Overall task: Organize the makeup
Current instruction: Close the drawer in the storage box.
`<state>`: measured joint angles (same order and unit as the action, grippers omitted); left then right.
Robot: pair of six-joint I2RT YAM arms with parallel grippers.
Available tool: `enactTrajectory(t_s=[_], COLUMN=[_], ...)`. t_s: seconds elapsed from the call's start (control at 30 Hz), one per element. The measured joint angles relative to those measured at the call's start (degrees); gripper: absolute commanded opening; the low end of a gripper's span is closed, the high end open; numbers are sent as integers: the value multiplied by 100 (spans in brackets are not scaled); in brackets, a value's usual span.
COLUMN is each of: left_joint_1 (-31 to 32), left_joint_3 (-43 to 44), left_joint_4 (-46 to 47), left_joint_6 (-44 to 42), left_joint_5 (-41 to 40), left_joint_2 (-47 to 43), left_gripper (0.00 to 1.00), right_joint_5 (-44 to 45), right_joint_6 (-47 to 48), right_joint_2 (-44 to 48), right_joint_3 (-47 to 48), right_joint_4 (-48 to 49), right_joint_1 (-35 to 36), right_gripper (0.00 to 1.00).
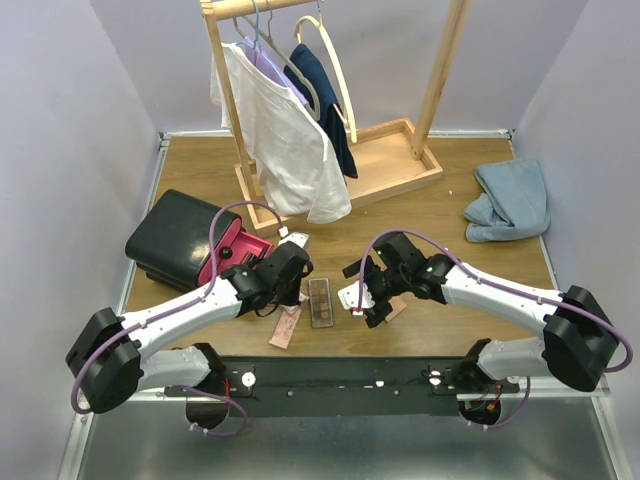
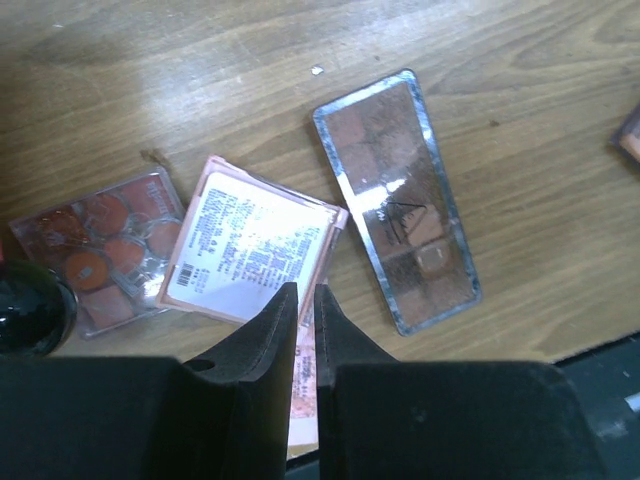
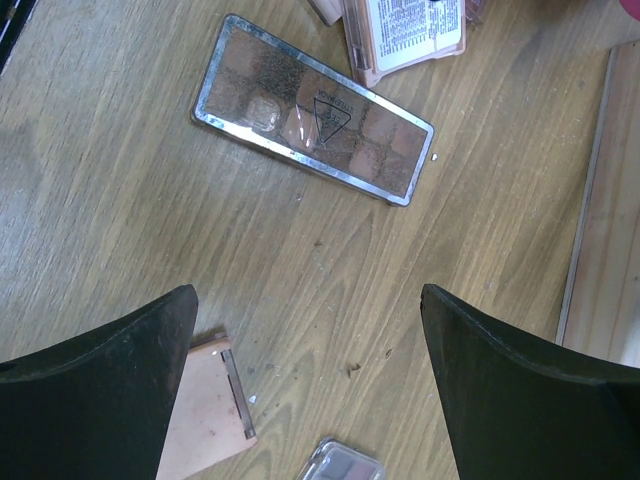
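**Listener:** What are you steering by at this moment?

**Operator:** I'm taking a long brown palette (image 1: 321, 302) as my landmark. It is lying flat on the wooden surface (image 1: 420, 215), between the two arms. It is a slim rectangle with a silvery rim, and its clear lid is showing rows of square brown pans and a small triangle mark.

**Listener:** What is sitting around it?

**Operator:** Just beside one long edge, a square pink compact (image 2: 252, 252) is lying with its white printed label facing up. Beyond that compact, farther from the palette, a clear palette of round reddish pans (image 2: 100, 245) is resting. On the palette's other side, well apart from it, a plain peach compact (image 3: 208, 410) is lying flat.

**Listener:** And the arms?

**Operator:** The left fingers (image 2: 282, 315) are hanging over the labelled compact's near edge. They are pressed almost together, and I'm seeing nothing clamped between them. The right fingers (image 3: 130, 370) are spread wide and carrying nothing, hovering on the palette's opposite side.

**Listener:** Which arm are you favouring?

**Operator:** Both are sitting near it, but I'm leaning toward the right one, since it is already spread. In the right wrist view the palette is lying straight ahead of the gap. Its long axis is running slantwise, closer to the line between the two fingers than across it. I'm judging that the wrist needs turning so the fingers are closing across the narrow width.
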<state>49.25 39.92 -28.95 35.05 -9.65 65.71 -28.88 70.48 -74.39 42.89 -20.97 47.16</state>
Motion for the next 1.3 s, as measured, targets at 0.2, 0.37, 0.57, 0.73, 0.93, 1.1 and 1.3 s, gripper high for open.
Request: enactTrajectory(t_s=[0.2,0.37,0.57,0.73,0.93,1.1,1.3], left_joint_1=[190,225,225,144,-356,-774,-1023], left_joint_3=[177,260,391,472,501,586,721], left_joint_4=[-129,-348,-525,-632,-667,-640,-575], left_joint_6=[46,76,85,74,4,-70,-184], left_joint_5=[-533,-960,-1528,-1915,-2094,-2159,-2168], left_joint_2=[417,610,664,734,748,702,671], left_gripper=[22,27,50,67,81,87,87], right_joint_5=[20,24,33,42,68,74,76], right_joint_6=[0,0,0,0,0,0,-2], right_joint_2=[-22,-22,-24,-24,-24,-24,-22], right_joint_3=[0,0,0,0,0,0,0], right_joint_4=[11,17,22,28,31,33,33], right_joint_1=[0,0,0,0,-2,-2,-2], right_gripper=[100,100,100,100,100,100,100])
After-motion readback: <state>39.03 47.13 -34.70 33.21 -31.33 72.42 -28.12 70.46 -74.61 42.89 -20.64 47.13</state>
